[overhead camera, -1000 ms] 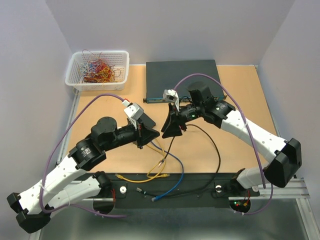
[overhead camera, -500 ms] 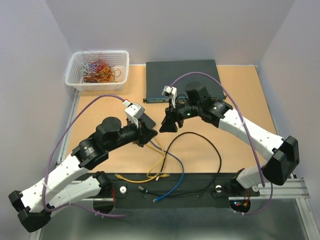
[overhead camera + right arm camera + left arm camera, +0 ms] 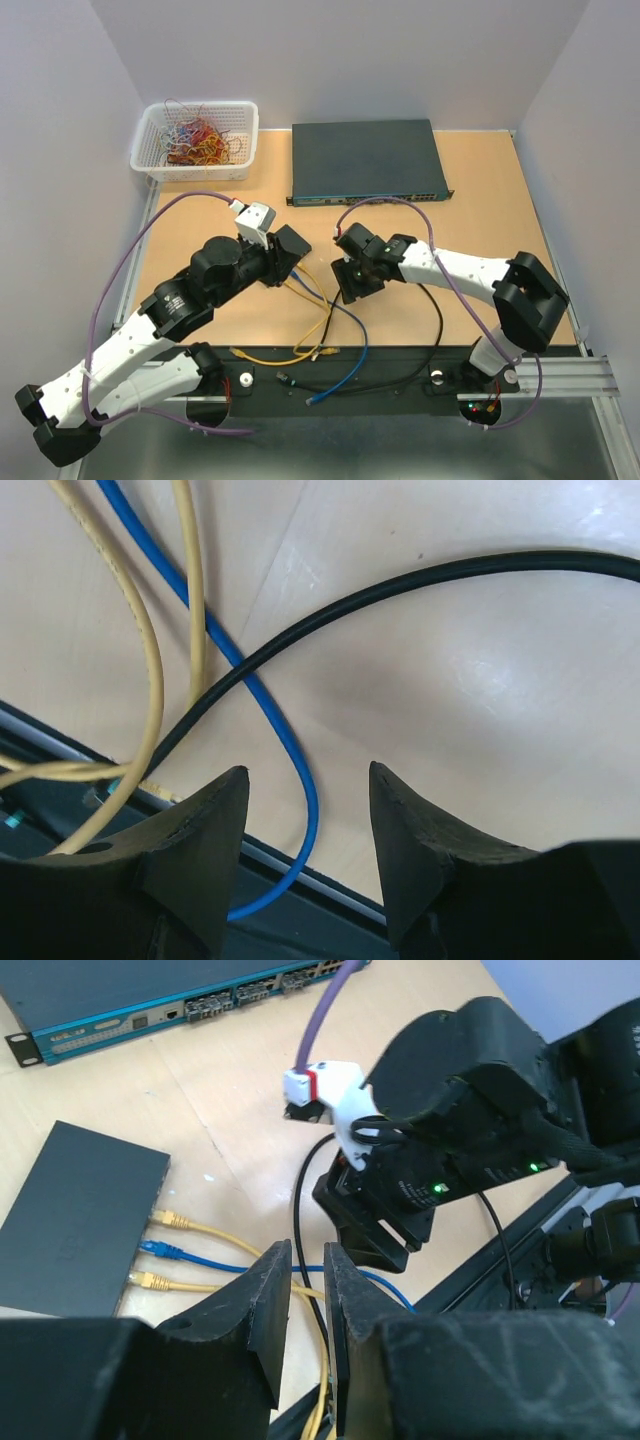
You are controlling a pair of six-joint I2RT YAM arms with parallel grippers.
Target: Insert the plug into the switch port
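**Top external view.** At the far edge of the tan wooden bench: large dark grey-blue metal rack switch. At the far left corner: white plastic mesh basket full of coloured wires. At bench centre: right claw, pointed down over crossing cables. Just to its left: black end of the left arm (not separable from the dark shapes beneath it). On the dark rail at the near edge: small dark plug ending the thin black cable, untouched and well apart from both arms.

**Left wrist view.** State of the left claw: fingers narrowly parted, gripping nothing, with the black cable visible on the bench through the gap. To the left, flat on the bench: small flat black rectangular box. Along its right-hand edge: row of switch ports, with two yellow cables and one blue cable plugged in. Free port not distinguishable.

**Right wrist view.** State of the right claw: fingers wide apart, empty, above the bench. Beneath: black cable crossing the blue one, yellow cables to the left.
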